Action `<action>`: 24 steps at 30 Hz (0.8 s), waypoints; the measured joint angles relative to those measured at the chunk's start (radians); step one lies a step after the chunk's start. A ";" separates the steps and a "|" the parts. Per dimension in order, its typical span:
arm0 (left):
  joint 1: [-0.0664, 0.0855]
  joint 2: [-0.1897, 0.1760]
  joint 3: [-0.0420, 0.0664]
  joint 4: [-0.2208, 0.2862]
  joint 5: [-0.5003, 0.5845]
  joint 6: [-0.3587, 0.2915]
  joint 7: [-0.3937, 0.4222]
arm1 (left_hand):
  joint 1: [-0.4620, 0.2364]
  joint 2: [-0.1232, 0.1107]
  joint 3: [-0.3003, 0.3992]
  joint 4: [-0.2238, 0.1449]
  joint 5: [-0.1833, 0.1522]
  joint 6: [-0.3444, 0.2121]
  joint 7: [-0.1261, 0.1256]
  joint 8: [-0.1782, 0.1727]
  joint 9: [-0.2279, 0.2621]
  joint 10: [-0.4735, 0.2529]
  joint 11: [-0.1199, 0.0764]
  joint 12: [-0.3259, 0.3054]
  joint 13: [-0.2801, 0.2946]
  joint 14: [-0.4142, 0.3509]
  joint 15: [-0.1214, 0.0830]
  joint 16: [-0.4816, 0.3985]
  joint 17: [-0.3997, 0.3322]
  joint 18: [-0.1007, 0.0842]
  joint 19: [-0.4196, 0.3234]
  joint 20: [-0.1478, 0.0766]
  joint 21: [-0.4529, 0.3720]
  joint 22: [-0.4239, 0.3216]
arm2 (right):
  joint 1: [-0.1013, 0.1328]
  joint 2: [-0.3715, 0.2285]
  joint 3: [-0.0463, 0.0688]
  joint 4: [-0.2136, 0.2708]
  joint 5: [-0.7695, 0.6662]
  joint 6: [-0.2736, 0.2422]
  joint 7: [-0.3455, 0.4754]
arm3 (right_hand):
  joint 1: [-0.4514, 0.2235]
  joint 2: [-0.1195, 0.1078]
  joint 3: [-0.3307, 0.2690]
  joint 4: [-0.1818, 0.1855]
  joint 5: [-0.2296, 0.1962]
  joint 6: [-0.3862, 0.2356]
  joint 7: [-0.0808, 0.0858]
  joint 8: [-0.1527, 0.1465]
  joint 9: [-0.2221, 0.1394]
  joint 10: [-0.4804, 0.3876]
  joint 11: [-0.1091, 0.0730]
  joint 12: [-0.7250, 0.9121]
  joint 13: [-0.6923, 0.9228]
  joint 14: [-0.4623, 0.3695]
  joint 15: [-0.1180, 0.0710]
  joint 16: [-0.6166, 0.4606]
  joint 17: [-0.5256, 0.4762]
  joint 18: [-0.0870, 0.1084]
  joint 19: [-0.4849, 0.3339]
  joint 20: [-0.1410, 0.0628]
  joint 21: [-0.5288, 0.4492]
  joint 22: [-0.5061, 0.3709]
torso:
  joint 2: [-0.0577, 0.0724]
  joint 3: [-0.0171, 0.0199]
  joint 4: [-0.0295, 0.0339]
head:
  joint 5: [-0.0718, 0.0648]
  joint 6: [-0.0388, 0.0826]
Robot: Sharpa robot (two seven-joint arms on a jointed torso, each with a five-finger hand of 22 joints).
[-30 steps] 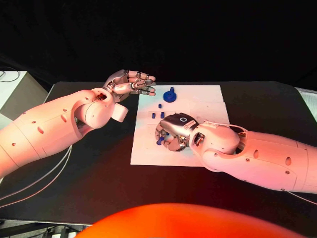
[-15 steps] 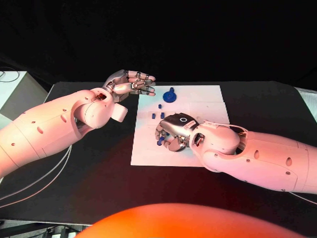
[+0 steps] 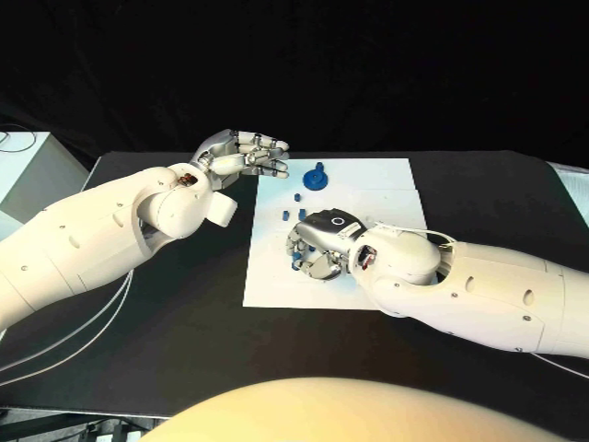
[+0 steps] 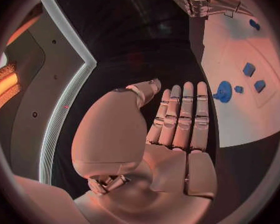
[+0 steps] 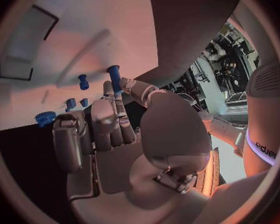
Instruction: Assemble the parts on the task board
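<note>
The white task board [image 3: 334, 293] lies in the middle of the black bench [image 3: 507, 193]. The right hand [image 3: 324, 247] is low over the board and pinches a small blue peg [image 5: 114, 78] at its fingertips. More little blue parts [image 3: 294, 214] sit on the board just beside it, and a round blue gear [image 3: 316, 176] rests near the far edge. The left hand [image 3: 244, 153] hovers beside the board, fingers straight and close together, holding nothing.
</note>
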 measured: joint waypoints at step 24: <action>0.000 0.000 0.000 -0.001 0.000 0.001 -0.001 | 0.000 0.000 0.000 0.000 0.000 0.000 0.000 0.000 0.000 0.000 0.000 0.000 0.000 0.000 0.000 0.000 0.000 0.000 0.000 0.000 0.000 0.000 | -0.006 -0.010 -0.004 0.010 0.011 0.020 0.003 | -0.017 -0.043 -0.019 0.005 -0.005 -0.019 -0.002 -0.014 -0.009 -0.029 0.009 -0.015 -0.008 -0.004 0.004 0.006 0.003 0.000 0.000 0.000 0.000 0.000 | 0.000 0.0006 -0.0003 | 0.001 0.000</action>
